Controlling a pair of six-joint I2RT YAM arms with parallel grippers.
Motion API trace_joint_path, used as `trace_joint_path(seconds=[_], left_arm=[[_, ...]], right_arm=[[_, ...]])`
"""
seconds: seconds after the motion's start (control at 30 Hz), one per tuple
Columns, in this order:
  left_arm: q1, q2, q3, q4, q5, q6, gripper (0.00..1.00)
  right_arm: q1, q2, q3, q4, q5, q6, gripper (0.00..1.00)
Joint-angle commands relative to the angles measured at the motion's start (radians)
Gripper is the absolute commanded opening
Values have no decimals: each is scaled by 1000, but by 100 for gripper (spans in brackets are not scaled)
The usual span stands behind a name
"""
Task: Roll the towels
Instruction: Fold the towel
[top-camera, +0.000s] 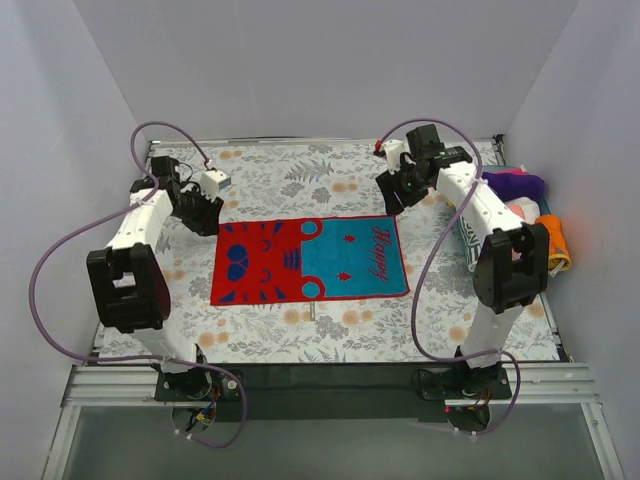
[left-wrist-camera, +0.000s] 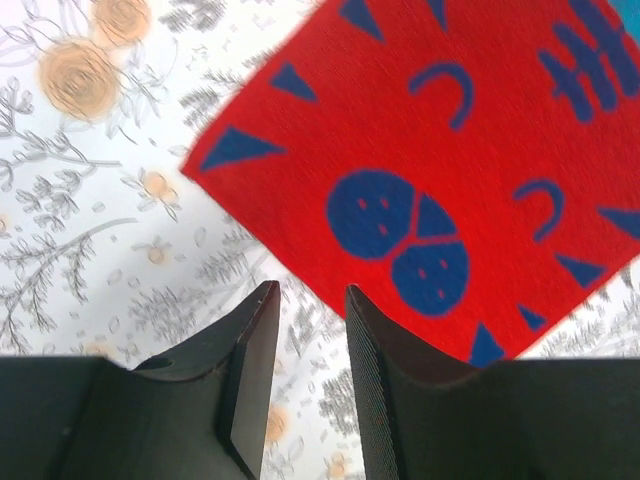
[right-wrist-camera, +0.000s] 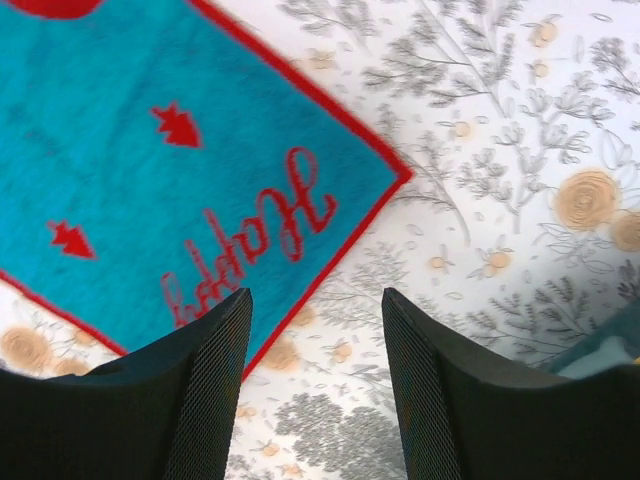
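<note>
Red-and-teal towel (top-camera: 310, 260) lies flat & unrolled mid-table on the floral cover (top-camera: 350, 325), red half to the left, teal half w/ "Happy" script to the right. At the table's right edge: heap of cloths (top-camera: 530, 215), purple, pink, orange, apart from the towel. Farther back, left gripper (left-wrist-camera: 310, 292) hangs just off the towel's far-left corner, jaws slightly apart, nothing btwn them. Right gripper (right-wrist-camera: 315, 295) hangs over the far-right corner, jaws spread wider, empty.
</note>
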Motion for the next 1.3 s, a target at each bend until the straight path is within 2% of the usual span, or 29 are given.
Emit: trace_joint_path(seconds=[0.0,0.33,0.67,0.8,0.97,1.03,1.27], left_arm=[[17,59,78,60,65,-70,31],[35,135,108,124,89,-132,34],[41,167,121,141,79,-143,37],[44,208,149,147,74,-157,41],[55,259,180,166,82,-182,44],[58,282,198,169,86,-191,44],[58,372,256,184,60,-211,38]], right_arm=[[-56,125,116,-15,-10,19,51],[-104,326,256,-3,-33,54,50],[-104,429,274,24,-45,80,44],[-106,461,271,28,-71,97,41],[-106,475,259,33,-97,111,31],[-106,478,256,31,-94,111,21],[-104,461,254,30,-91,103,5]])
